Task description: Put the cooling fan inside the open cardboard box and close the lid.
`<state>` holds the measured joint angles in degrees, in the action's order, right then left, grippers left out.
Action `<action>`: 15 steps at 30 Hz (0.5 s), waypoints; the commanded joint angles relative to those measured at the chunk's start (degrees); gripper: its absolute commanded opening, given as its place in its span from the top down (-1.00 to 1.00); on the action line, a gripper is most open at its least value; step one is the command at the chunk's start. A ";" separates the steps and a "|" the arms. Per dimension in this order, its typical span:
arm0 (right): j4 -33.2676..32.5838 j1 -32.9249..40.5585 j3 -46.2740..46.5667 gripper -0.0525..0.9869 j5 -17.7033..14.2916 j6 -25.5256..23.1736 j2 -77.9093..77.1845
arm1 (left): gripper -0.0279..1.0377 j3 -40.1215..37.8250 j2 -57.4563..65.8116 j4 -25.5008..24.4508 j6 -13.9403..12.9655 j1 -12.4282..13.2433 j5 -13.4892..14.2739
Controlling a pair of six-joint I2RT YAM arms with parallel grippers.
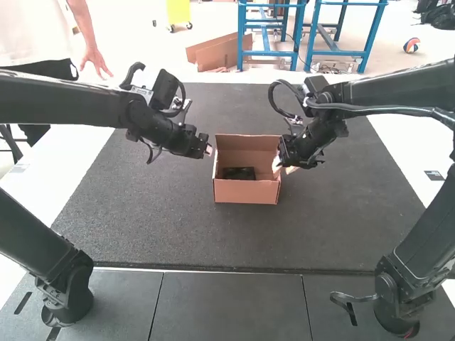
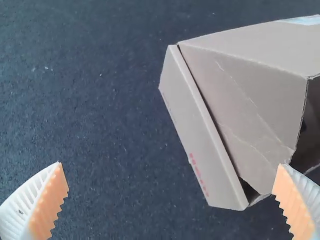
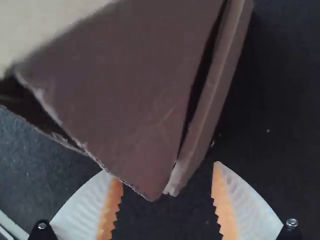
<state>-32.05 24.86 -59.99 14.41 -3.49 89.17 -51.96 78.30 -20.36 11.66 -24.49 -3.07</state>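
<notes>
Already your fan (image 1: pixel 237 172) sits inside the box (image 1: pixel 245 190) on the desk (image 1: pixel 142 213), leaving only the lid (image 1: pixel 245 144) to close, with left jaws spread beside it and right jaws spread around a flap (image 3: pixel 215 100).

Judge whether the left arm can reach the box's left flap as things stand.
Probably yes: the left hand is open right beside the box, facing the flap, with nothing between them.

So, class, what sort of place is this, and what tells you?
Most likely a robotics lab test bench: the left gripper and right gripper, both on robot arms, flank an open cardboard box sitting on a dark work mat.
</notes>
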 commanded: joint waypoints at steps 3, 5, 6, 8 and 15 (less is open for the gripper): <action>-0.11 -1.48 -4.09 -0.86 4.39 -2.31 -4.70 | -0.87 -0.86 -2.72 0.41 -0.23 1.02 0.26; -0.29 -2.54 -4.96 -0.86 6.06 -2.49 -5.58 | -0.87 -1.56 -2.80 1.02 -0.23 1.64 1.75; -0.29 -3.24 -5.14 -0.86 6.24 -2.49 -6.37 | -0.87 -2.09 -2.80 1.46 -0.23 1.90 2.19; -0.20 -4.82 -4.88 -0.86 6.06 -2.75 -8.13 | -0.87 -2.97 -2.80 2.78 -0.23 2.43 4.13; 6.56 -8.16 -0.22 -0.86 -6.68 1.03 -14.02 | -0.87 -6.57 -0.96 7.18 -0.32 3.75 8.96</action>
<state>-27.27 17.91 -62.00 14.85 -4.73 78.04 -55.59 77.08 -14.09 11.64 -21.41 2.98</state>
